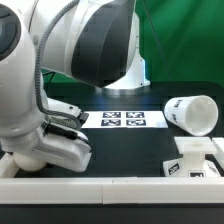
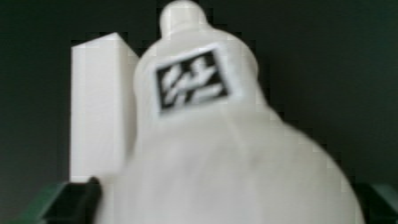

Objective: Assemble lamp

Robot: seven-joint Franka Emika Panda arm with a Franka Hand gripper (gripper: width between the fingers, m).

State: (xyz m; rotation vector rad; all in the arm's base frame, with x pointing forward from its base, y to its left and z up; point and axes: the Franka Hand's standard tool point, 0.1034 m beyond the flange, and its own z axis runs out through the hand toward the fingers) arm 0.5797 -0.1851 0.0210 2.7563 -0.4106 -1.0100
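My arm [image 1: 90,40] fills the exterior view's left, and my hand hangs low over the dark surface [image 1: 130,145], close to the white rail [image 1: 100,187] along its near edge. Well apart, toward the exterior view's right, the shade [image 1: 192,112] lies on its side, with the base [image 1: 195,162] nearer than it. The bulb [image 2: 205,140] is visible just under my hand there. The wrist view shows it directly ahead, round body closest, its long axis running straight away to the narrow neck. Only the dark tips of my fingers [image 2: 68,203] show, one at each flank of that body. I cannot tell whether they press on it.
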